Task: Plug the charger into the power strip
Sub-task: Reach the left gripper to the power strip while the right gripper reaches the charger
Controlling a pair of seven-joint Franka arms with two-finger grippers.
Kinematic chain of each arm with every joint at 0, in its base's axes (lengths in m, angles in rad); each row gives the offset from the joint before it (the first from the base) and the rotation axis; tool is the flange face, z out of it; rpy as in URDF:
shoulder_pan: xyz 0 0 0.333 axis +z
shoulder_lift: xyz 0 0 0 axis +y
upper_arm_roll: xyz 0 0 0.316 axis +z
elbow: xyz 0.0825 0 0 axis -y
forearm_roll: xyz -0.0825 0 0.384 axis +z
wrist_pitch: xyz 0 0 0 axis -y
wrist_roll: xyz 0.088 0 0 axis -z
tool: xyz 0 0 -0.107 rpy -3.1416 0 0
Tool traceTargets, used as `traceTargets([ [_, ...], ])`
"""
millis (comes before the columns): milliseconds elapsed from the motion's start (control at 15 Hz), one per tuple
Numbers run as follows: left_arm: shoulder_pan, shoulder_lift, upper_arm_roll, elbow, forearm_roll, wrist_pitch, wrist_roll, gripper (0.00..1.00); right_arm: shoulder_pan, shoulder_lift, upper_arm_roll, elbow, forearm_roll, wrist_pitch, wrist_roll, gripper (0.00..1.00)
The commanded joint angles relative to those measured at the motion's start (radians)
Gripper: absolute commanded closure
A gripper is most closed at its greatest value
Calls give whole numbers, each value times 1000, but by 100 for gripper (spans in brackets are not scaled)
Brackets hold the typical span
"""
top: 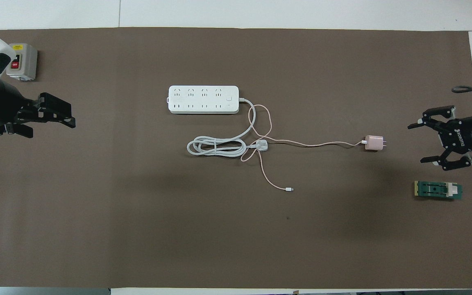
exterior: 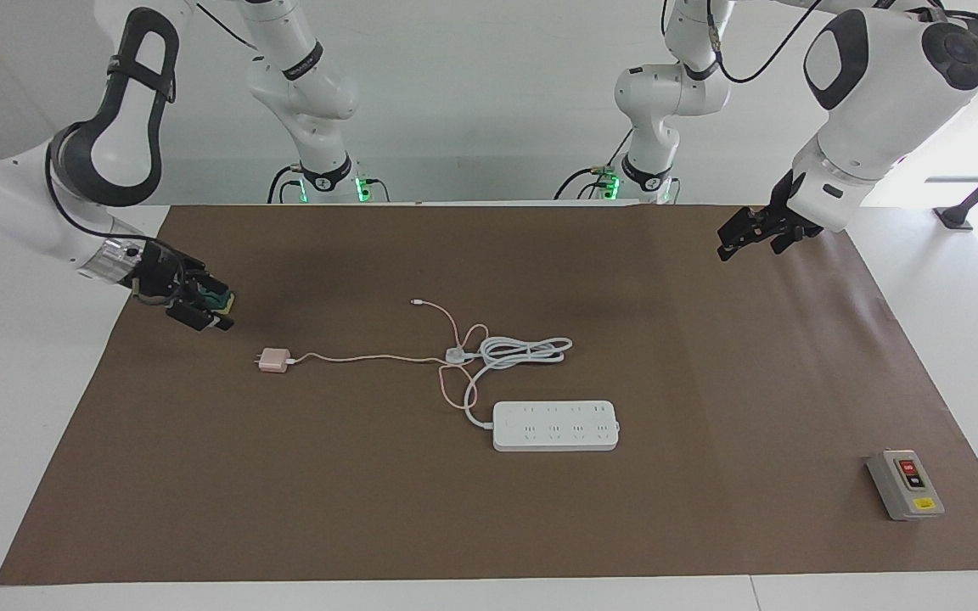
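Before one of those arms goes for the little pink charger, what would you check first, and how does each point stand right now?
1. Charger lies free on the mat, nothing on it: ok.
2. Right end effector open, beside the charger toward the right arm's end: ok.
3. Power strip sockets face up, all empty: ok.
4. Pink cable crosses the strip's white cord and may drag it: not ok.
5. Charger's prongs point away from the strip: not ok.
6. Left end effector waits, away from the strip: ok.
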State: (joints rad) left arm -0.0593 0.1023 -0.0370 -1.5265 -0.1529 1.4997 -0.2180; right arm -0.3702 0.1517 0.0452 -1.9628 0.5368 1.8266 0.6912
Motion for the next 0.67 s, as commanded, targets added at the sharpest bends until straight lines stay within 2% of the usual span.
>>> traceTargets([
  [0, 6, 16, 2, 35, -54, -13, 38, 0, -28, 61, 12, -27, 104, 34, 76, 0],
  [134, 19, 22, 3, 32, -133, -12, 42, 0, -45, 139, 12, -25, 140, 69, 70, 0],
  [401, 62, 60, 3, 31, -311, -9, 114, 0, -65, 215, 12, -28, 219, 60, 24, 0],
  [601, 59, 71, 3, 22, -465, 14, 143, 0, -56, 221, 12, -31, 256, 63, 14, 0],
])
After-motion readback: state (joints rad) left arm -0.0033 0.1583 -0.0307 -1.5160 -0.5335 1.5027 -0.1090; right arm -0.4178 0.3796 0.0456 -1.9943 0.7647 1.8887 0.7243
